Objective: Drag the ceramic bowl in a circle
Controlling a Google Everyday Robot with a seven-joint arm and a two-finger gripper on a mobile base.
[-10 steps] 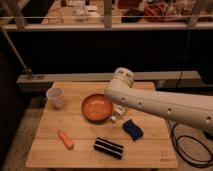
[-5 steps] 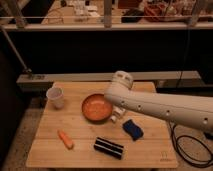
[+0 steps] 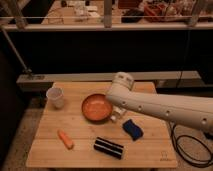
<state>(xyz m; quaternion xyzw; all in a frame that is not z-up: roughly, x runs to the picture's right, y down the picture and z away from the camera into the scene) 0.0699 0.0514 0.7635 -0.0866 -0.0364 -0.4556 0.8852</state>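
**woodbot_fan:** Going from the left: white cup (image 3: 55, 96) near the counter's (image 3: 150, 150) back-left corner, carrot (image 3: 65, 139) toward the front-left. The ceramic bowl (image 3: 95, 107) sits mid-counter, with a dark striped block (image 3: 109, 147) by the front edge.

**rimgrabber:** Yep, and the claw (image 3: 116, 115) is still well above the table, under the arm (image 3: 165, 107) reaching in from the right. Probably it'll drag by the rim without lifting. Open or closed? Honestly can't tell. The blue sponge (image 3: 132, 129) is just beside it, so I'd guess a tight circle.
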